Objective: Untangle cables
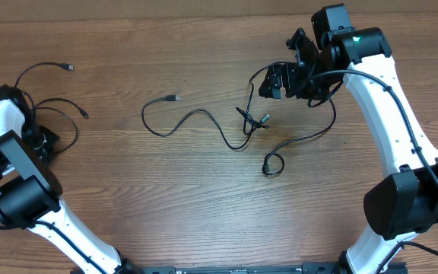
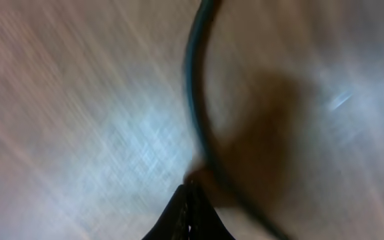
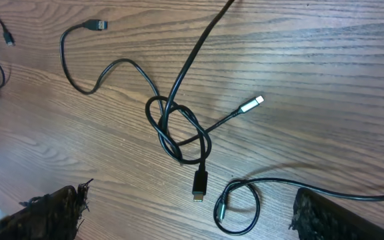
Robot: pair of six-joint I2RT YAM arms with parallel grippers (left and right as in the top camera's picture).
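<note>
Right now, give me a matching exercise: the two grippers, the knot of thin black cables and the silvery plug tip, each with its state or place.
Things:
1. left black two-finger gripper
2. right black two-finger gripper
3. knot of thin black cables
4. silvery plug tip

States or places:
A. lying free just outside the knot
B. open
C. strands looped through one another
D. shut

Pairs: 1-D; 2-B; 3-C; 4-A

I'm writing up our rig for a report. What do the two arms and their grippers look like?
Left arm and right arm: white link shells, bulky black joint housings. A black cable runs along the right arm; a green light glows near its wrist. Left gripper and right gripper are black; the right's fingers look rough and frayed.
</note>
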